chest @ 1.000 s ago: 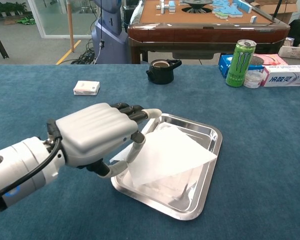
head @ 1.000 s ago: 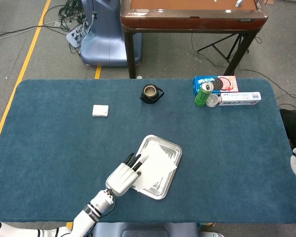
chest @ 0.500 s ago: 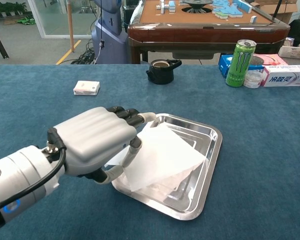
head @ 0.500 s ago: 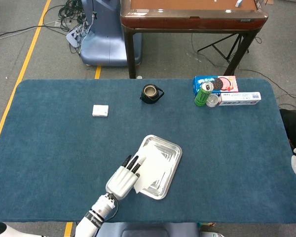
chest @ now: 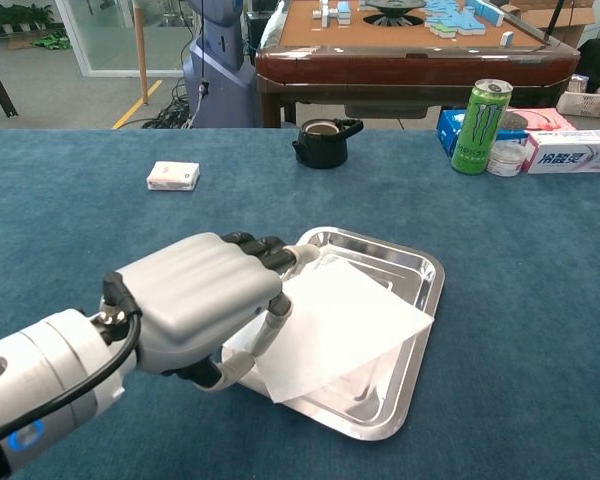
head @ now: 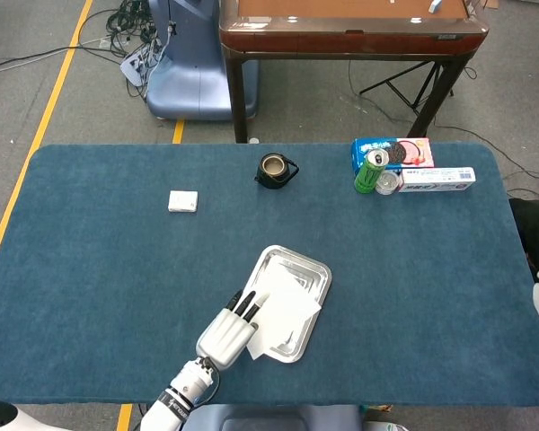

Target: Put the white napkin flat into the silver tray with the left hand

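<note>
Since a second ago my left hand (chest: 195,300) has drawn back toward me, pinching the white napkin (chest: 340,325) draped beyond its fingertips over the silver tray (chest: 420,290); next, I judge, lowering and releasing.

My table (head: 108,260), covered in blue cloth, carries the silver tray (head: 313,270) near its front, a small white box (head: 182,201) to the left, a black cup (head: 275,170) behind, and a green can (head: 371,171) among packets (head: 437,178) at the far right.
</note>
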Tool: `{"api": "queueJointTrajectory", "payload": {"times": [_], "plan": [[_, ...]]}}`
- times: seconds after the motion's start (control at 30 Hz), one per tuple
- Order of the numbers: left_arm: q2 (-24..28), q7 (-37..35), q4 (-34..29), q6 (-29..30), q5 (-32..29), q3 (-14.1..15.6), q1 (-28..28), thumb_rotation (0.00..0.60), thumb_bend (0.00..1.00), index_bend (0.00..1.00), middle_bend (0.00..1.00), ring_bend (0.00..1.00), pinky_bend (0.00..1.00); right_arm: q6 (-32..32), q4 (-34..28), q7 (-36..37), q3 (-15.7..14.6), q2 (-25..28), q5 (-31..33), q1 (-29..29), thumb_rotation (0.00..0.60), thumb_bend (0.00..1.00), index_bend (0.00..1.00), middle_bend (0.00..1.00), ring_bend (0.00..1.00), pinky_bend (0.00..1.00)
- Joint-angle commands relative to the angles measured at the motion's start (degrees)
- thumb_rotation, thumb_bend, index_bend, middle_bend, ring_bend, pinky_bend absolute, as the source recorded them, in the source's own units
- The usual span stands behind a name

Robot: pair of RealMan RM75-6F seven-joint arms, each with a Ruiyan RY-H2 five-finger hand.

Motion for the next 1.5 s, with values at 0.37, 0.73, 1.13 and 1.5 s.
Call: {"api": "queueJointTrajectory", "payload": {"times": [0.37,0.73,1.13,1.5], "plan": [[-1.09,-1.48,1.92,0.7,-0.79,-0.08,-0.87,0.6,0.44,0.37,0.02,0.0,0.1,0.33,0.16,1.08,0.29,0.18,0.23,-0.29,0.6,0.41,0.51,0.57,0.43,0.46],[-0.9,-1.32,1.82,1.15,-1.46,0.82,-1.2,0.6,0.36,0.25,0.02,0.0,0.11,0.7,0.47,2.22,0.5,0.28,0.27,-0.52,0.6,0.41,0.51,0.57,0.43,0.46],[3.55,2.58,-2.11,0.49,-5.96,-0.04,-3.09,0.6,0.36,0.19,0.69,0.69,0.9,0.35,0.38,1.66,0.4,0.13,0.08,-0.38,0.6,0.41,0.51,0.57,0.43,0.46],[5.45,5.37,-3.63,-2.35,-12.0,-0.82,-7.42,0.6,0.48,0.14,1.0,0.94,1.0,0.25,0.39,1.71,0.44,0.19,0.2,-0.42,0.6,0.41,0.51,0.57,0.43,0.46]]}}
